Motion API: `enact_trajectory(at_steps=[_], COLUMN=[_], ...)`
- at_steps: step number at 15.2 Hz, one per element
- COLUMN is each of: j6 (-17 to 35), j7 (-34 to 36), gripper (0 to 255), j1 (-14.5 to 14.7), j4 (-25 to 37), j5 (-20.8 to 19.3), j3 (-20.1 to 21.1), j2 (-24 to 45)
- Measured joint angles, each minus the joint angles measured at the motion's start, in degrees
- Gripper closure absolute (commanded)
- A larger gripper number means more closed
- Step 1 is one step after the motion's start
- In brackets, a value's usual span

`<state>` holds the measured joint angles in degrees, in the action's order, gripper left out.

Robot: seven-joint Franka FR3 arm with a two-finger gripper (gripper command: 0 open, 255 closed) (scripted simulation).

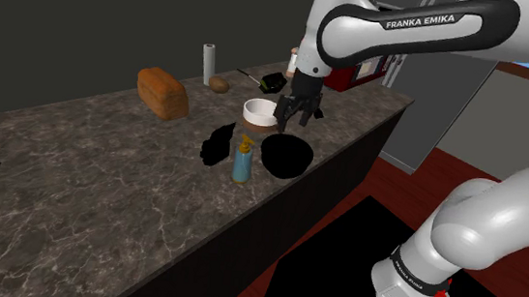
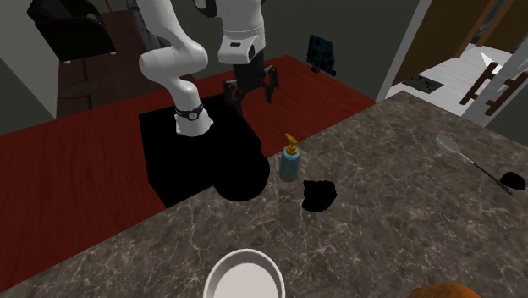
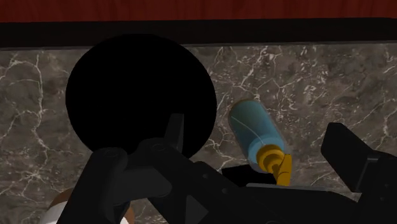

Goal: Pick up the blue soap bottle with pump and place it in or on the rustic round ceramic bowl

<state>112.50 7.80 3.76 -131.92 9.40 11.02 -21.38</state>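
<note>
Blue soap bottle with orange pump is standing upright, untouched, near the edge of the dark marbled bench while the black pincer is hovering open off to one side of it — the approach step, I judge — next needing a sideways move and descent to clasp its body.

The arm is built of glossy white, rounded shells joined by dark grey bands. One long dark band on an upper link carries white capitals reading FRANKA EMIKA. A black ring with small white lettering circles the lowest link, with a small red dot just beneath. The jaws are plain black.
</note>
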Motion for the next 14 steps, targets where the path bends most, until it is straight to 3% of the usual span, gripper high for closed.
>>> enact_trajectory(at_steps=[8, 14], j6=[9.98, 14.21], j7=[5.32, 6.54], gripper=[0, 0], j1=[0.86, 1.28], j4=[9.42, 10.11], j5=[-2.23, -3.23], j3=[3.86, 4.47], j2=[16.89, 21.34])
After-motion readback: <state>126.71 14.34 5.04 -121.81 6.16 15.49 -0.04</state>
